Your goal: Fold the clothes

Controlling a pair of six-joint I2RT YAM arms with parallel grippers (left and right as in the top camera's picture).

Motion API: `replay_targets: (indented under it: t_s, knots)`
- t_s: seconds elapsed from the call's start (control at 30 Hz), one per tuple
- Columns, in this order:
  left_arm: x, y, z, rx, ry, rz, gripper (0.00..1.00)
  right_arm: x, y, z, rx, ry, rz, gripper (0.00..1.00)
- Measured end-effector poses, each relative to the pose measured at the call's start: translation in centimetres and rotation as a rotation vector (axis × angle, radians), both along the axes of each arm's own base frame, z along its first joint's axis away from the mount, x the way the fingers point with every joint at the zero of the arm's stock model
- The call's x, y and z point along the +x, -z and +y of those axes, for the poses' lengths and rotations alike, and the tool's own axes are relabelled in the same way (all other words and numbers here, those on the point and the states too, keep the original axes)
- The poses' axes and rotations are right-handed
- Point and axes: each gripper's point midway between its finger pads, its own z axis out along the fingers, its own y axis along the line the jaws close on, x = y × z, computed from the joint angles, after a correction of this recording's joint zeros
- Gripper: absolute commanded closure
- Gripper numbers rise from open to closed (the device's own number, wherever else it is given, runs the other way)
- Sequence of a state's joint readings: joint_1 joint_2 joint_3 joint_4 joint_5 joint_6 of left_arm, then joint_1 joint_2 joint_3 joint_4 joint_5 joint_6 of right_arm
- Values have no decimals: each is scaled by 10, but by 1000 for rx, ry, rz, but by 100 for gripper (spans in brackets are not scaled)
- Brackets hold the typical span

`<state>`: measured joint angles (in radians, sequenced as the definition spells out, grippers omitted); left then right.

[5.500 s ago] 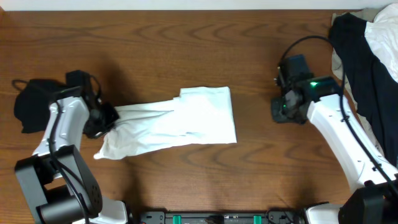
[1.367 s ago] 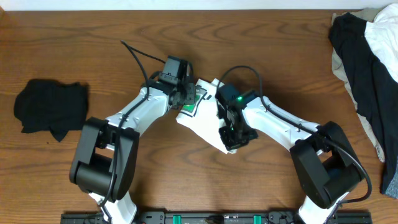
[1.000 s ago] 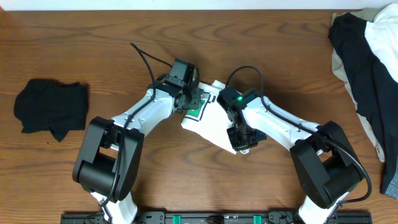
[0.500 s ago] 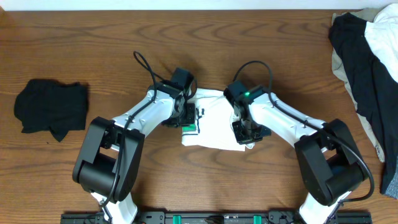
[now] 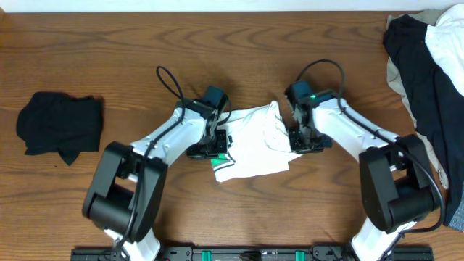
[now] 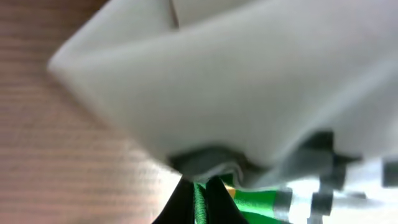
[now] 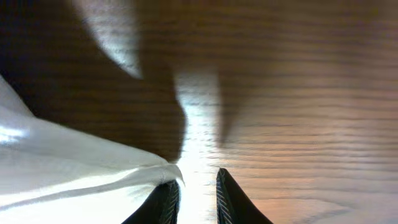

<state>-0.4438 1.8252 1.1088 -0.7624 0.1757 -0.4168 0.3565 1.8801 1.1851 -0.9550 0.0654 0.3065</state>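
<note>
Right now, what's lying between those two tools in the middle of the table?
The white T-shirt, bunched into folds, fills the stretch between the left tool and the right tool. The overhead view shows it.

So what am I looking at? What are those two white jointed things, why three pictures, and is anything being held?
Those are two robot arms, each ending in a two-finger gripper. The wide picture comes from a camera above the wooden table; the two blurry close-ups come from a camera on each wrist. In the middle lies a partly folded white T-shirt. The left gripper is shut on its edge, by the green print. The right gripper has its fingers slightly apart at the opposite edge, seemingly holding nothing. A small black garment lies far left, a heap of dark and pale cloth far right.
</note>
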Motion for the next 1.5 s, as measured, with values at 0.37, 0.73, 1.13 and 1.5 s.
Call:
replay_targets:
  t_s: [0.37, 0.73, 1.13, 1.5]
  knots:
    - [39, -71, 10, 11, -26, -331, 85, 40, -88, 52, 356, -186, -196, 68]
    - [41, -71, 10, 13, -32, -339, 55, 29, -100, 77, 459, -270, -191, 66]
    - [117, -112, -20, -80, 147, -710, 46, 19, -104, 95, 528, -281, -163, 94]
    - [153, -51, -11, -56, 191, -688, 46, -15, -94, 138, 557, -349, -99, 90]
